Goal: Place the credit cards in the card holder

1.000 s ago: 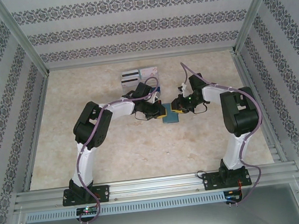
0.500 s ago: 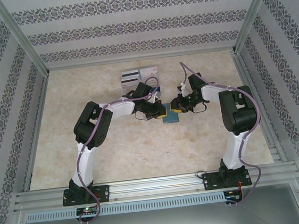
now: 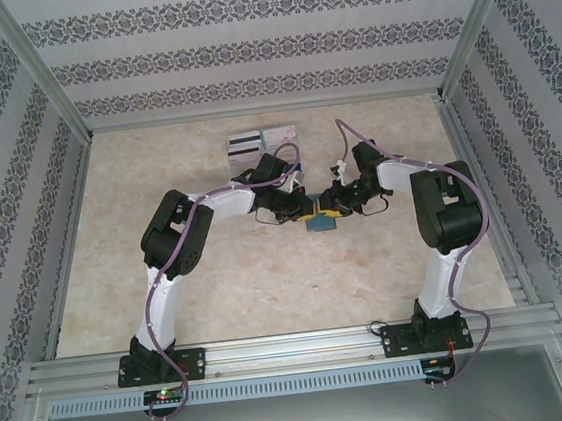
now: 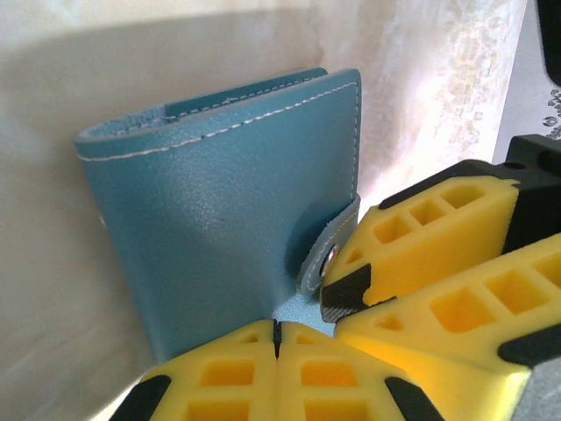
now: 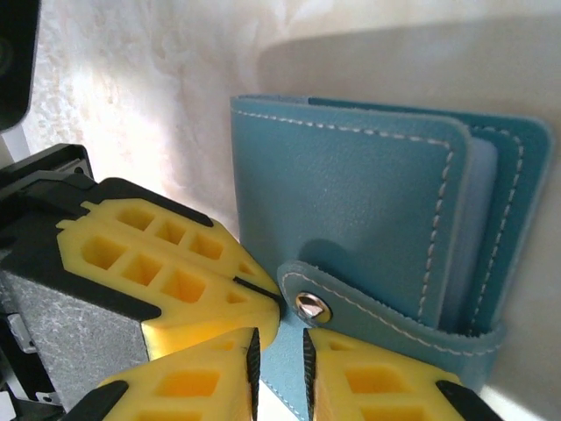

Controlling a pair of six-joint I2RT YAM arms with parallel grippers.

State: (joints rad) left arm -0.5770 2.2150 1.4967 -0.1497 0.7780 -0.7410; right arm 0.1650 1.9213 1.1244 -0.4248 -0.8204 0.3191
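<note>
1. Nearest me, a silver aluminium rail [image 3: 295, 345] runs along the front edge. The white-and-black left arm [image 3: 169, 242] and right arm [image 3: 442, 209] are bolted to it.
2. Both arms bend inward over the beige marbled table [image 3: 268, 282], and their tips meet around its middle.
3. There, between the two tips, sits the small teal-blue stitched folding card holder [image 3: 320, 222]. It is folded shut, with paler blue-grey leaves showing at its open edge in the right wrist view.
4. A teal strap [image 5: 386, 320] with a round silver stud [image 5: 311, 307] lies across its front cover.
5. The left gripper [image 4: 276, 329] has its yellow ribbed fingers [image 5: 166, 263] pressed pad to pad, with only a thin seam between them. The tips touch the end of the strap just beside the stud. I cannot tell whether they nip anything.
6. The right gripper [image 5: 278, 351] comes in from the other side, its yellow fingers [image 5: 386, 386] almost together. The narrow slot between them shows teal material beyond the fingertips, so it is not pinching the card holder.
7. Beyond the left gripper, the credit cards [image 3: 261, 139] lie flat in a small cluster, apart from the card holder. One is white with dark stripes and one is pale, and the left arm's wrist covers their near edge.
8. Farthest off stand the walls of striped floral paper [image 3: 264, 51].
</note>
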